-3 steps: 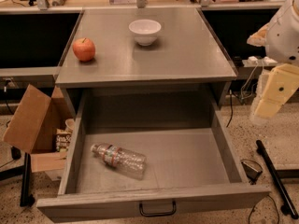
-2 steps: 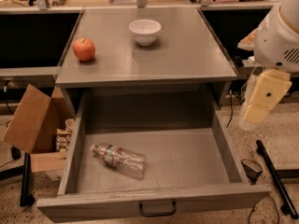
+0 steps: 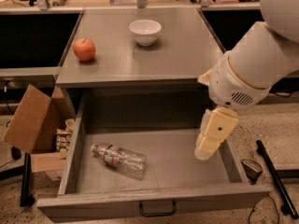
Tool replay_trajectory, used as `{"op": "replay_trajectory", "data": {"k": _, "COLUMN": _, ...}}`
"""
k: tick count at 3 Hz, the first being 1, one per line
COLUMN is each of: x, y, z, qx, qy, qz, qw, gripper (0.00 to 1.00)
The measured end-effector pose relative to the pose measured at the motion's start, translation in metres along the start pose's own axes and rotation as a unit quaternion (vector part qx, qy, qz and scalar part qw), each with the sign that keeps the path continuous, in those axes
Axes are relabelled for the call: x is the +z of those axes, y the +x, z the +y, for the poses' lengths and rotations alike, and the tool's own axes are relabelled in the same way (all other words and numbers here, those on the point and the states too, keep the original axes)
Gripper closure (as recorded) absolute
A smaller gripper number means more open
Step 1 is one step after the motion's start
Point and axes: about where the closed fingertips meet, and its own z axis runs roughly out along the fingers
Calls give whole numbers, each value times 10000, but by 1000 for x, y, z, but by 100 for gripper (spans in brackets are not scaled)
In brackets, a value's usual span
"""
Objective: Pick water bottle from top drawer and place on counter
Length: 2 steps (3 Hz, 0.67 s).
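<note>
The water bottle (image 3: 119, 158) lies on its side in the open top drawer (image 3: 154, 204), toward its left front, cap pointing left. The drawer is pulled fully out below the grey counter (image 3: 187, 55). My gripper (image 3: 210, 141) hangs from the white arm at the right. It sits over the drawer's right side, well to the right of the bottle and apart from it. It holds nothing that I can see.
A red apple (image 3: 84, 49) and a white bowl (image 3: 145, 31) stand on the counter. An open cardboard box (image 3: 32, 125) with packets sits on the floor left of the drawer. A dark bar (image 3: 275, 181) lies on the floor at the right.
The arm has swung in from the right edge and moved left and down. The gripper now hangs over the drawer's right side. The bottle has not moved.
</note>
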Motion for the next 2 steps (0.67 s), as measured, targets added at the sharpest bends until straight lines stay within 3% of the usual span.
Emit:
{"op": "replay_trajectory", "data": {"k": 1, "x": 5, "y": -2, "z": 1, "qx": -1, "qy": -28, "qz": 4, "qw": 10000, "gripper": 0}}
{"op": "replay_trajectory", "data": {"k": 2, "x": 61, "y": -19, "z": 12, "qx": -8, "qy": -329, "qz": 49, "qw": 9994, "gripper": 0}}
